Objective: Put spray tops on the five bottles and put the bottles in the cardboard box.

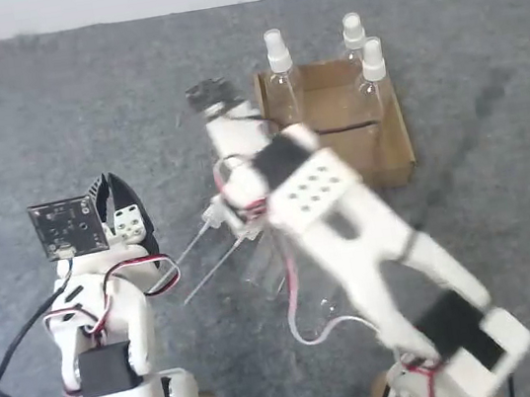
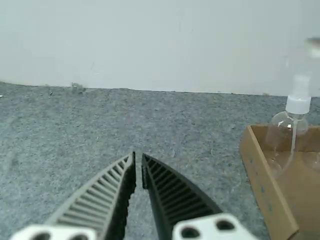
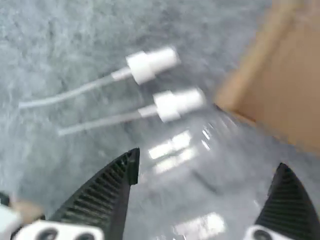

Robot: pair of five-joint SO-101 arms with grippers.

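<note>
Hovering over a clear plastic bottle (image 3: pixel 190 150), right gripper (image 3: pixel 207 160) jaws wide open and empty.
Bottle lies between the jaws, beside the brown cardboard box (image 3: pixel 280 85); two white spray tops (image 3: pixel 150 65) just beyond; left gripper (image 2: pixel 138 162) closed, well apart.

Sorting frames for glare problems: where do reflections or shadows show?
Right wrist view: bright glints on the bottle inside the open right gripper. High view: even light, only faint shadows on the carpet. Left wrist view: flat light, no strong glare on the boxed bottle.
</note>
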